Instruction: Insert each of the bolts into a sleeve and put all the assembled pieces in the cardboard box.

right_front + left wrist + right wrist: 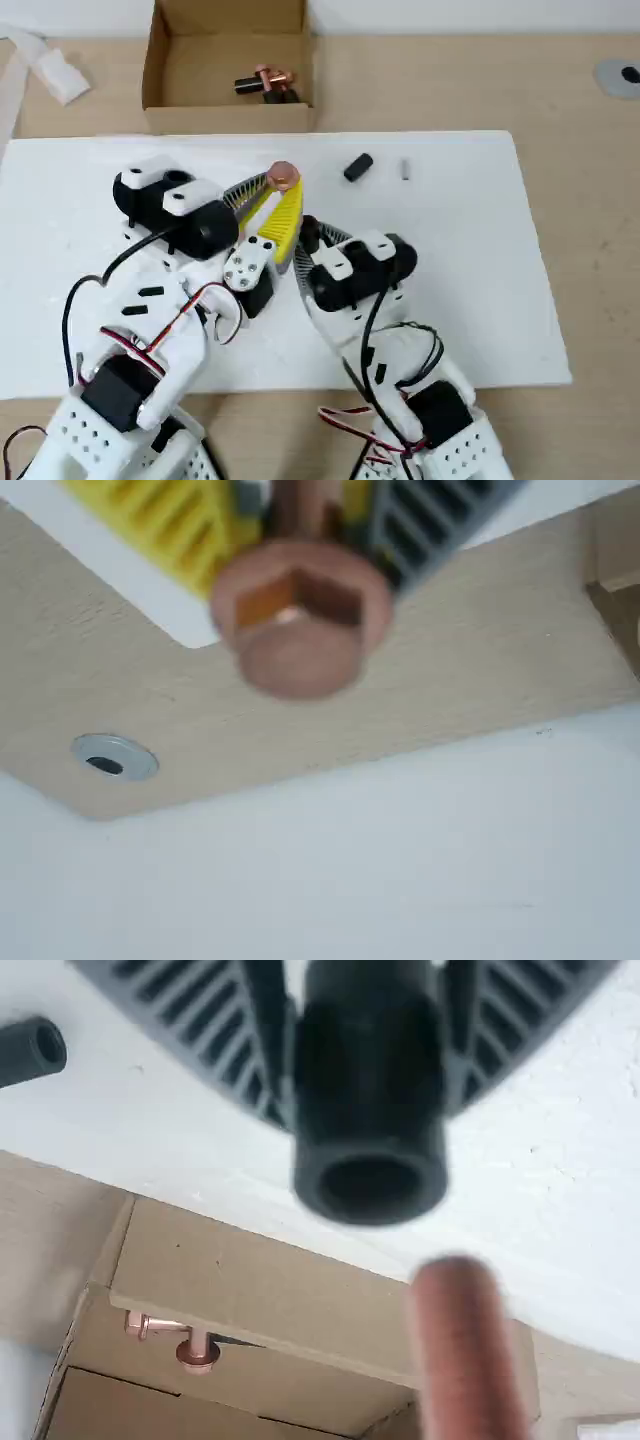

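My left gripper point(277, 193), one finger yellow and one grey, is shut on a copper bolt point(284, 176); its hex head point(300, 620) fills the left wrist view under the gripper point(300, 505). Just beside it, my right gripper point(311, 236) is shut on a black sleeve point(370, 1110), whose open end faces the bolt's threaded shaft point(462, 1350) a short way off. A second black sleeve point(358, 167) lies loose on the white mat point(480, 300). The cardboard box point(160, 70) behind the mat holds assembled pieces point(265, 84).
A small grey pin-like piece point(405, 169) lies right of the loose sleeve. A round grommet point(620, 76) sits in the wooden table at the far right. Crumpled white paper point(55, 70) lies at the far left. Both arm bases crowd the near edge.
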Robot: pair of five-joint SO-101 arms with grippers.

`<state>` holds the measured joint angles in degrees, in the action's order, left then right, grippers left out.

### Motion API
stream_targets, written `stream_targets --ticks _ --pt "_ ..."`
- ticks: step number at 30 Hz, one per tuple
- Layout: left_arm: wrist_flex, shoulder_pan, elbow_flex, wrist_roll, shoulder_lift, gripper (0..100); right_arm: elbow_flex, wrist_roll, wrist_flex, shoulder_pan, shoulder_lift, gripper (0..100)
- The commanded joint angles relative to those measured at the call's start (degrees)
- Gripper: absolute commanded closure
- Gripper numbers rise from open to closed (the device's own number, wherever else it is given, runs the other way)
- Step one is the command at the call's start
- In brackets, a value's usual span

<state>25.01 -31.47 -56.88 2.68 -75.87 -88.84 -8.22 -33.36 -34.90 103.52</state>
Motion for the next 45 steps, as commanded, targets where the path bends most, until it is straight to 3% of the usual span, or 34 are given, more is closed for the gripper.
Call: stream_targets --ticks 1,25,45 --pt "-2.46 0.88 0.35 -0.97 -0.04 99 0.57 -0.53 1.58 -0.75 7.08 98.8" --pt "-8.09 0.88 -3.87 -1.14 -0.04 99 0.75 -0.53 1.67 -0.84 7.08 98.8" --pt "-8.18 -1.41 -7.47 -0.62 0.04 99 0.75 -0.62 1.76 -0.84 7.08 98.8"
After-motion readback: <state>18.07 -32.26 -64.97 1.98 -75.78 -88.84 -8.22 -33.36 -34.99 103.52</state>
